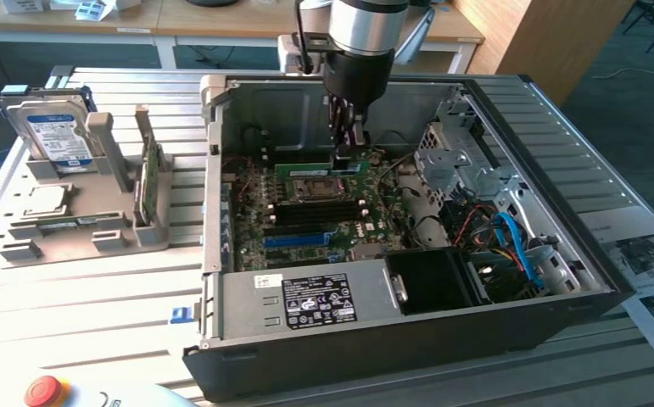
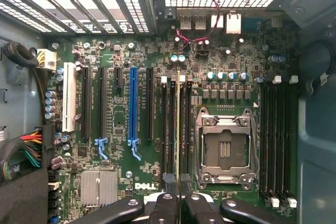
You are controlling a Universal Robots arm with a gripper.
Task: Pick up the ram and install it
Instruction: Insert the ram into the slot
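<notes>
We've got the arm (image 1: 363, 34) hanging straight down from above, wrist upright, its silver and black barrel plumb. At its end the gripper (image 1: 350, 142) points down, set low. From the wrist view the two fingers (image 2: 166, 208) stand nearly together, jaws pinched on the ram (image 2: 178, 129), which sits edge-on between them. The black linkage bars splay out to either side.

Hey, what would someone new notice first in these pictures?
An open computer case fills the middle of the exterior view, its green motherboard bare. The robot arm reaches down inside, its claw gripping the ram edge-on, lined up with black memory slots beside the empty processor socket.
</notes>
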